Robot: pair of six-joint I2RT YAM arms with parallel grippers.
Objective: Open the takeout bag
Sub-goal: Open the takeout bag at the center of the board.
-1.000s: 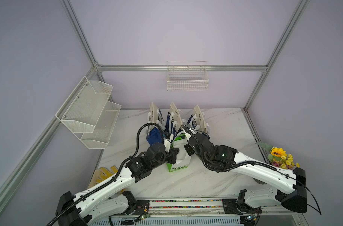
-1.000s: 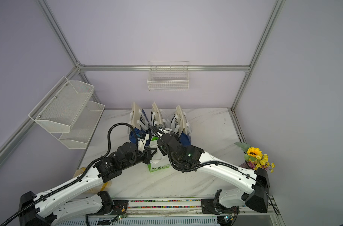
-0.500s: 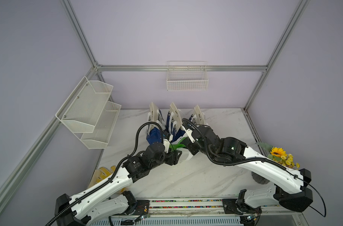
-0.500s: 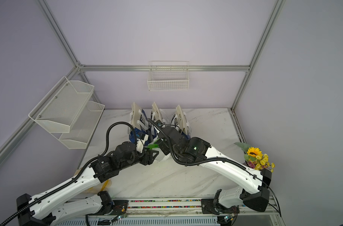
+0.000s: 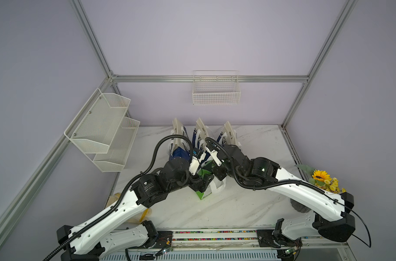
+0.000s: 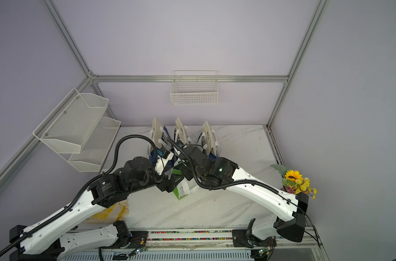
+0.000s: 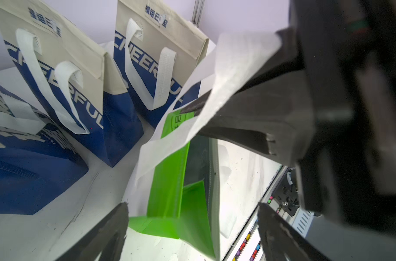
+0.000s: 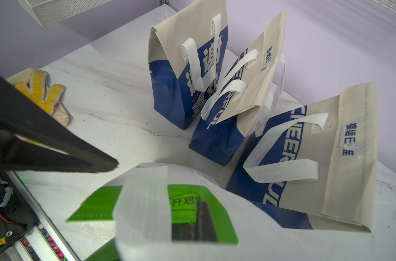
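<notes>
The takeout bag (image 5: 205, 192), white with green sides, stands mid-table in both top views (image 6: 181, 192). My right gripper (image 8: 199, 209) is shut on the bag's green top flap (image 8: 183, 203), and a white handle strip (image 8: 142, 203) loops across in front of it. In a top view the right gripper (image 5: 216, 172) sits just above the bag. My left gripper (image 7: 192, 210) is open, its dark fingers (image 7: 115, 217) spread to either side of the bag's green side (image 7: 169, 180). It holds nothing. The top views show it (image 6: 169, 183) at the bag's left side.
Three blue and beige bags (image 5: 201, 132) stand in a row right behind the takeout bag. A yellow glove (image 6: 106, 212) lies at the table's front left. A sunflower bunch (image 5: 321, 178) sits at the right edge. A mesh rack (image 5: 102, 126) and wire basket (image 5: 216, 90) hang on the walls.
My left gripper has opened and let go of the bag. The right arm has moved only a little, keeping its grip on the bag's top flap.
</notes>
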